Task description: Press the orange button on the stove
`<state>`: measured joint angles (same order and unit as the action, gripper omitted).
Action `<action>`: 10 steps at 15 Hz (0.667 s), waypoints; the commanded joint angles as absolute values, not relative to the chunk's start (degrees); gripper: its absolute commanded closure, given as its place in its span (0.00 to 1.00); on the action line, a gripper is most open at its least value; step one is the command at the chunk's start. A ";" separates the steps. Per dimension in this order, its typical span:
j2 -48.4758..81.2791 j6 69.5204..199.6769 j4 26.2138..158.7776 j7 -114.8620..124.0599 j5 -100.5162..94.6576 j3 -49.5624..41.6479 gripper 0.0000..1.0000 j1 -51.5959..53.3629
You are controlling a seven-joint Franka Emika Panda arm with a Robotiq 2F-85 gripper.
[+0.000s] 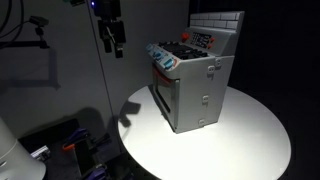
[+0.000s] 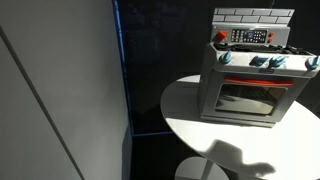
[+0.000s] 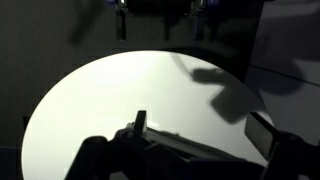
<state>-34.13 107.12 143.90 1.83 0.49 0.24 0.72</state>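
Note:
The grey toy stove [image 1: 195,85] stands on the round white table [image 1: 240,135], and shows in both exterior views [image 2: 255,80]. It has a dark oven window, blue knobs and a white tiled back wall. A small orange-red button [image 2: 221,36] sits at the left end of its back control panel; it is also visible as a red dot in an exterior view [image 1: 184,37]. My gripper [image 1: 113,40] hangs in the air well to the left of the stove, apart from it. It is open and empty. In the wrist view its fingers [image 3: 200,125] spread over the bare tabletop.
The table [image 3: 110,90] is round with dark floor around its edge. A grey wall panel [image 2: 60,90] stands beside the table. Dark equipment and cables [image 1: 60,145] lie low beside the table. The arm's shadow falls across the tabletop [image 3: 225,85].

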 commanded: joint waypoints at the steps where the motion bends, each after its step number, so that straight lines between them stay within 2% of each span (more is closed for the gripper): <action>1: -33.86 106.88 143.55 1.97 0.38 0.49 0.00 0.36; 10: -31.64 110.04 141.26 3.34 -0.23 0.21 0.00 -1.34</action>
